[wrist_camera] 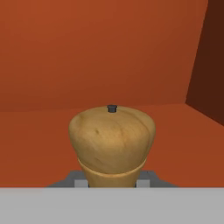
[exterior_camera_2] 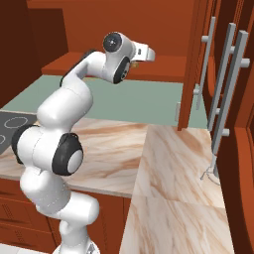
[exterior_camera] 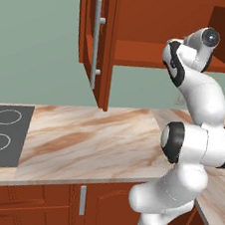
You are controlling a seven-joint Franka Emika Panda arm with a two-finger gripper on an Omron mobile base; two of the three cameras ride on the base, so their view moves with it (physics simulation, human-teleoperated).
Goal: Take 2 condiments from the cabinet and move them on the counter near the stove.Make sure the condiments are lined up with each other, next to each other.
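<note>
Now, left to right — one stove [exterior_camera: 4,133] cut off at the edge, one open cabinet [exterior_camera: 142,53], one arm reaching in. The gripper [wrist_camera: 111,181] is clamped tight on one wooden shaker [wrist_camera: 112,140] above the cabinet shelf — its lower body is hidden.

A tan-brown wooden shaker [wrist_camera: 112,144] was seen close before the camera, its rounded head topped by a small dark knob. Its neck was clamped between the two grey fingertips [wrist_camera: 80,180] of the gripper [wrist_camera: 112,180]. Behind it, the reddish-brown cabinet shelf [wrist_camera: 39,144] and back wall were observed, with a darker side wall at right.
</note>
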